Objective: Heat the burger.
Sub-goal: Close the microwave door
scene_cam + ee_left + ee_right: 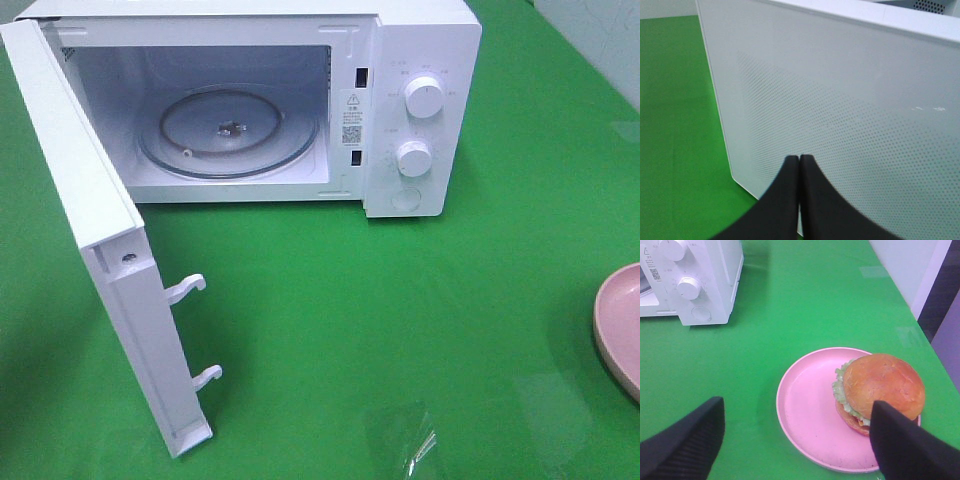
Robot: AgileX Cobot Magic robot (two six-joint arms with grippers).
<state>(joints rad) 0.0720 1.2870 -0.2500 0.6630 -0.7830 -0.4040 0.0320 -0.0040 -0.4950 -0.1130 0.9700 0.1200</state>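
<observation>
The burger (880, 387), with a golden-brown bun and green lettuce, sits on the far side of a pink plate (810, 415) in the right wrist view. My right gripper (797, 440) is open above the plate, one finger on each side, not touching the burger. In the high view only the plate's edge (618, 325) shows at the right; the burger is out of view there. The white microwave (420, 100) stands open with its glass turntable (228, 130) bare. My left gripper (799, 167) is shut and empty, right at the outer face of the open door (840, 100).
The microwave door (100, 240) swings out to the left over the green table (400, 320), with two latch hooks (185, 290) sticking out. Two knobs (424, 98) are on the microwave's right panel. The table's right edge (905, 305) runs close to the plate.
</observation>
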